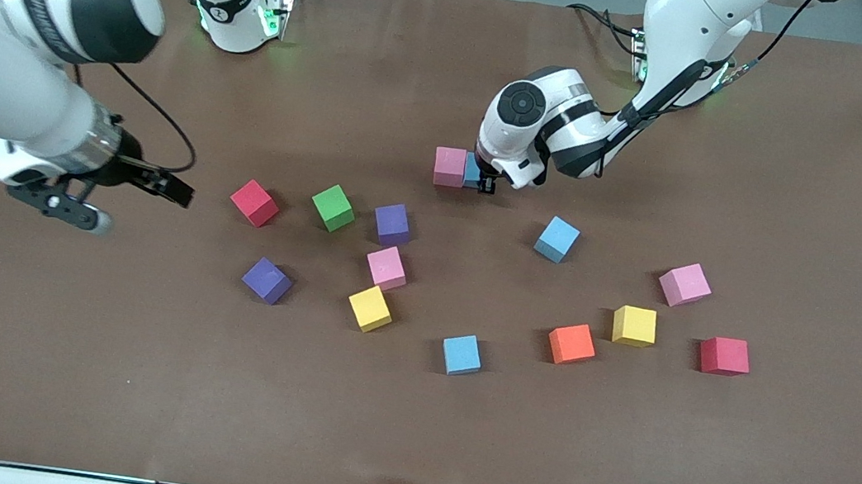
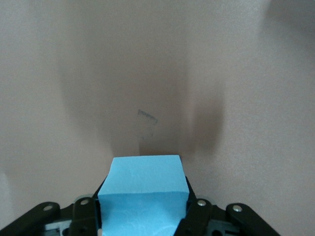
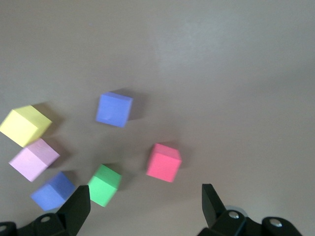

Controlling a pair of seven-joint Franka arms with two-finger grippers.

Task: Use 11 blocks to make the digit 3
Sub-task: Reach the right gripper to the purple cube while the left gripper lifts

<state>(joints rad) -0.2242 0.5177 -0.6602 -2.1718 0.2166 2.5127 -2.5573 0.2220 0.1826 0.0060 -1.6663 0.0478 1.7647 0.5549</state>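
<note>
While the brown table (image 1: 700,477) lay mostly bare toward the front camera, the two arms stood over it at very different jobs. The left gripper (image 1: 486,185) was low at the table's middle, its fingers clamped on a light blue block (image 2: 143,191) that sat just beside, perhaps touching, a pink block (image 1: 449,166); this pair looked like the start of the digit 3, so the task was judged barely begun. The right gripper (image 1: 103,203) hung with its fingers spread wide and empty high over the blocks at the right arm's end, waiting. The other blocks lay scattered nearer the front camera: a green one (image 1: 333,207), two purple ones (image 1: 392,223) (image 1: 267,280), a second pink (image 1: 386,267) almost touching a yellow (image 1: 370,308), two more light blue (image 1: 556,238) (image 1: 461,354), an orange (image 1: 572,344) beside a second yellow (image 1: 634,325), and a paler pink (image 1: 684,284). Two red cubes (image 1: 254,203) (image 1: 724,356) lay among them. The likely risk was that letting go crookedly, or lifting away with foam sticking to a finger, would drag the blue block and nudge its pink neighbour out of line. The purple block and the loose blue one lay near where lower bars might go, so a later block set down there could bump them. Open room was widest along the table's front edge and at the left arm's end.
</note>
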